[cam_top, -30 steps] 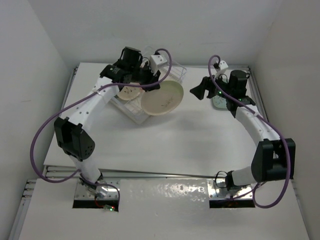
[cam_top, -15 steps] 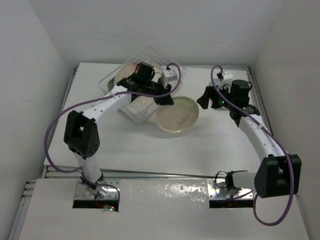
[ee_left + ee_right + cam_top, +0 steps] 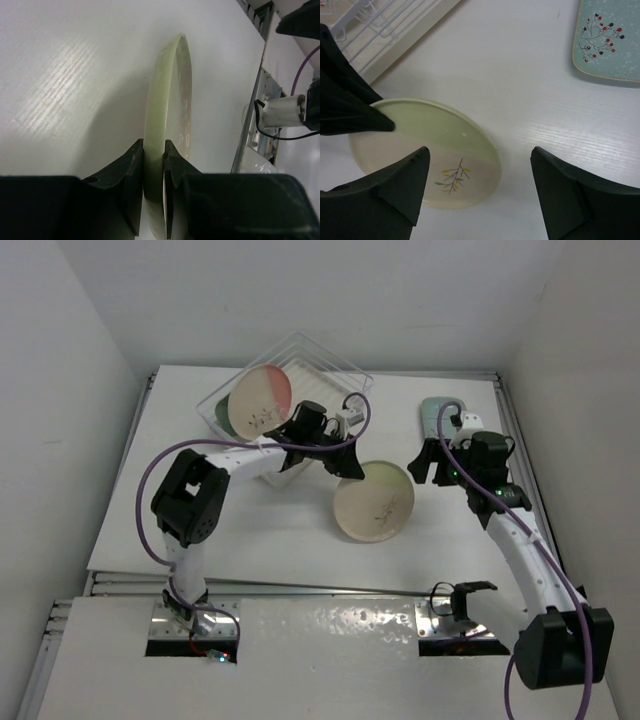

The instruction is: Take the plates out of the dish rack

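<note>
Pinching cream-yellow plate [image 3: 374, 502] rim, left hand [image 3: 153, 152]

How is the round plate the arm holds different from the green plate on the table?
The round plate is cream-yellow; the green plate is pale mint with rounded corners, not round. The round plate is pinched at its rim by the left gripper; the green plate lies flat on the table, untouched. Both carry a little twig drawing.

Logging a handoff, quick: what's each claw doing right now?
Left claw: closed on the rim of the round cream-yellow plate.
Right claw: open, holding nothing.
</note>
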Controlling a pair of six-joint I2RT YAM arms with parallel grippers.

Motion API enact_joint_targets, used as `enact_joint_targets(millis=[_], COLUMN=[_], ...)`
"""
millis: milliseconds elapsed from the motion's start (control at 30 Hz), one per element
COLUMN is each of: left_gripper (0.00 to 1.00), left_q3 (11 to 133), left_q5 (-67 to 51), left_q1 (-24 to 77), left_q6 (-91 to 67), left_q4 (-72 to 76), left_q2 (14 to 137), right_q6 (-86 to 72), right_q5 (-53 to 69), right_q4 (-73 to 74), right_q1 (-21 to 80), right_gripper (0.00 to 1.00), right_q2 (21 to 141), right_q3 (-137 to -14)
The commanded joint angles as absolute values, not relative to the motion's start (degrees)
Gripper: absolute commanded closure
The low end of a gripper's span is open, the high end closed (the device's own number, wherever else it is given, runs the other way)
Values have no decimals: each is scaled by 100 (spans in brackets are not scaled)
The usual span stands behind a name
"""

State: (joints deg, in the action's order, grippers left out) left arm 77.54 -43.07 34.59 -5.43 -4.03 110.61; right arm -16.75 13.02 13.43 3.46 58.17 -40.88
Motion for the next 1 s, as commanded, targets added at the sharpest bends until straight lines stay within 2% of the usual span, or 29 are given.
enact_joint_targets(millis=[0, 133, 267, 467, 600, 867, 967], left_gripper=[100, 100, 89, 88, 79, 79, 75], left_q3=[7691, 7471, 7331, 7251, 7435, 7638, 7664], left_q5=[-4527, -4386, -4000, -3603, -3358, -3059, -2910], left_q1=[3542, 3568, 3577, 3586, 3604, 3604, 3604], left_q6=[-1291, -1687, -1950, -2338, -2136, -1978, -1916], left_q4=[878, 1370, 1380, 1538, 1197, 800, 712], left_q2=[11039, 11232, 11347, 11654, 11943, 12384, 12480], right_q6=[-1951, -2083, -2127, -2153, -2110, -1960, -1907], right_q5=[1169, 1204, 1274, 1292, 1310, 1187, 1143], right_q4=[1283, 1283, 1327, 1275, 1292, 1397, 1441], right_q1=[325, 316, 325, 325, 325, 325, 325], right_gripper=[19, 19, 19, 20, 20, 20, 19], right_q2=[5564, 5458, 5397, 5300, 5282, 5142, 5054], right_q3=[-3921, -3762, -3700, -3621, -3595, -3472, -3419])
